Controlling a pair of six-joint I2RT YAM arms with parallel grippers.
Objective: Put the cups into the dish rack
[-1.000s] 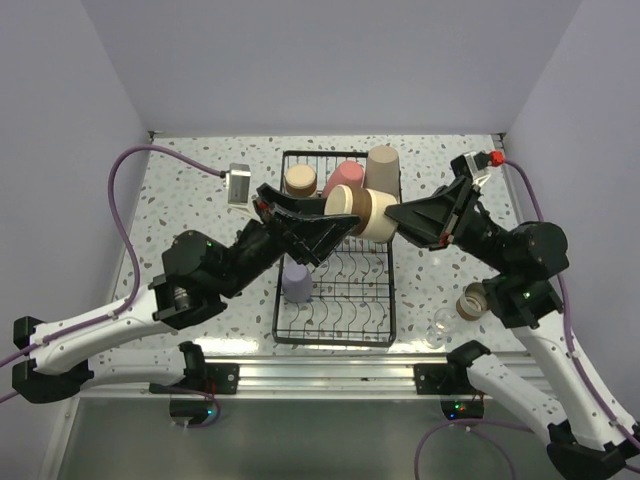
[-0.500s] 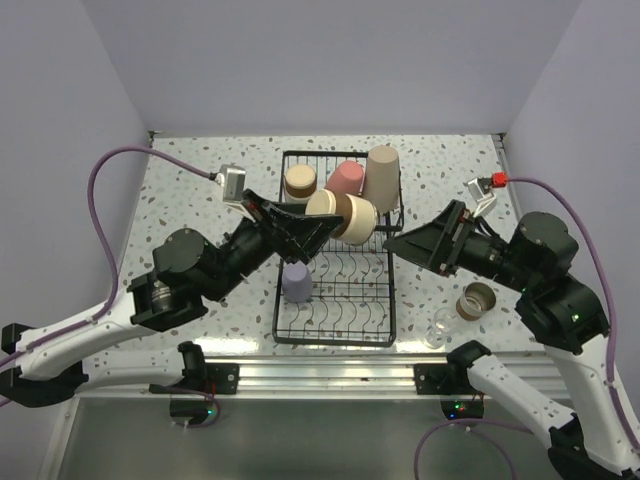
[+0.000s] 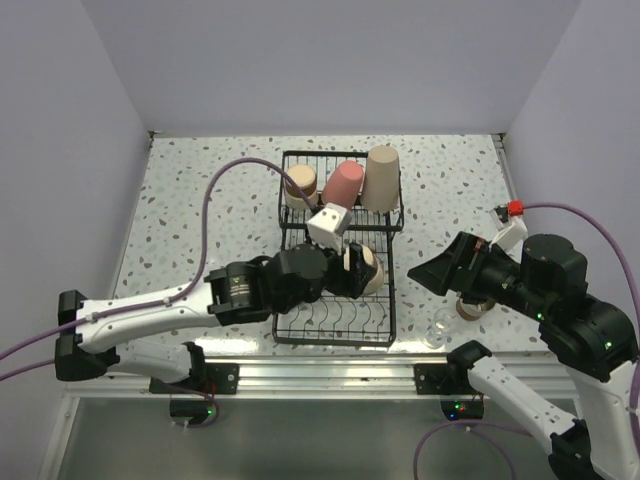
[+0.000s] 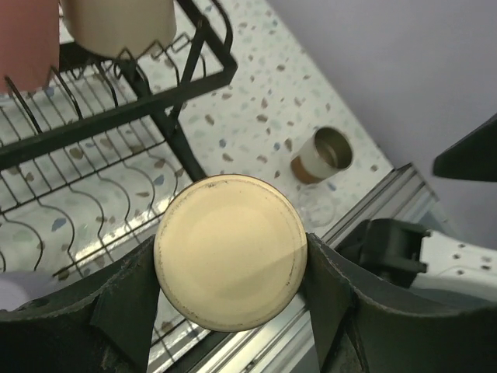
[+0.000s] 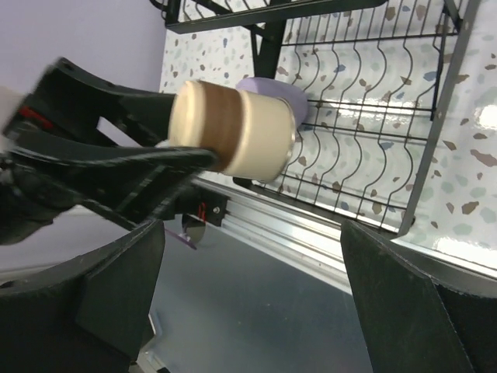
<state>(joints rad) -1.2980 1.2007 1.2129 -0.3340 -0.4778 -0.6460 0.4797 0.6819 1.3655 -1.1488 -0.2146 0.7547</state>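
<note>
The left tool (image 3: 358, 272) is clenched on a short cream cup with a brown band (image 3: 368, 268). It holds the cup on its side over the lower, curved-tine half of the black wire dish rack (image 3: 333, 342), toward the rack's right edge. The left wrist camera sees only the cup's flat cream base, pinched between the two black fingers (image 4: 124, 303). The right wrist view shows its side instead: the brown band, and the mouth pointing away from the arm.

The right tool (image 3: 428, 272) hangs just off the rack's right side, released, jaws spread wide with nothing between them.

In the rack's raised basket are a tall beige cup (image 3: 381, 178), a pink cup (image 3: 342, 184) and a short tan-brown cup (image 3: 300, 182). A lavender cup (image 5: 279, 87) sits in the lower section. From above the left arm covers it, but both wrist views catch it, the right one behind the held cup.

On the speckled table (image 3: 200, 200) right of the rack stands a brown-banded cup with a grey inside (image 4: 322, 155), half hidden under the right arm from above. Beside it is a tiny clear glass (image 3: 437, 328), faint from above and in the left wrist view.

Lettering, if any, on the white block on the left wrist (image 3: 327, 222) is too small to read.
</note>
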